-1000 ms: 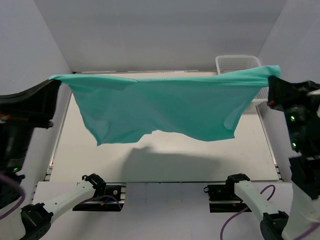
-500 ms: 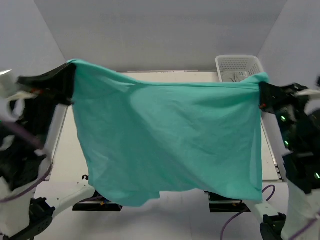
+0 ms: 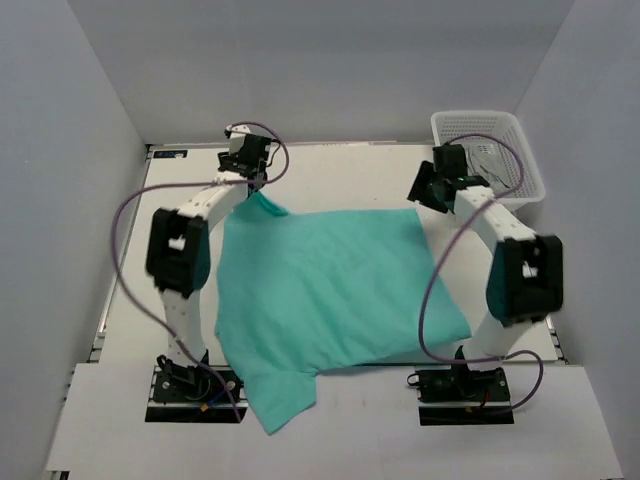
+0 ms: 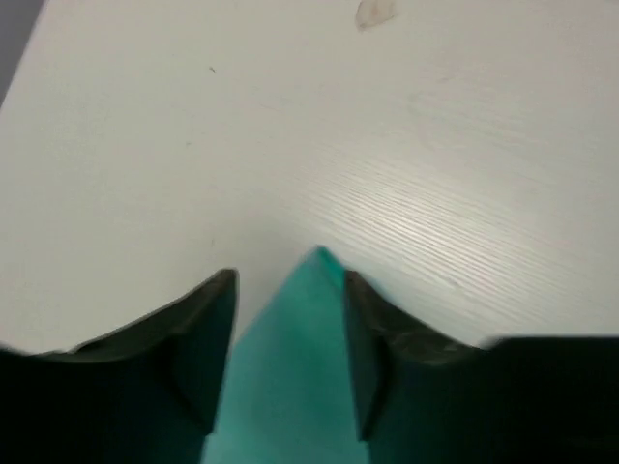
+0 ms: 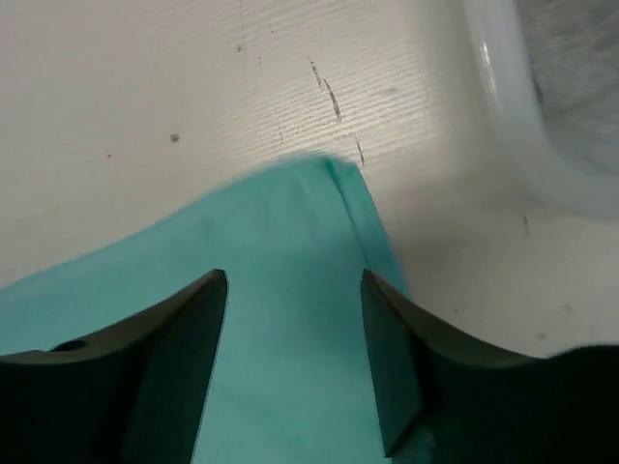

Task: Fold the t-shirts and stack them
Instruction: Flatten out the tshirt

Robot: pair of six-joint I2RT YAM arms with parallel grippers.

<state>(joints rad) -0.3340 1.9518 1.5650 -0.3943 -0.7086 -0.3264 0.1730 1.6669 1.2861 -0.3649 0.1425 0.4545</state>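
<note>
white tabletop [image 3: 340,170] fills my view, and the turquoise t-shirt [image 3: 330,290] lies spread flat across its middle, one end reaching toward the left arm's base. i see the left gripper [image 4: 285,280] with fingers apart, straddling the shirt's far-left corner. the right gripper [image 5: 293,275] is likewise spread over the far-right corner. a white mesh basket [image 3: 478,125] sits far right.
</note>
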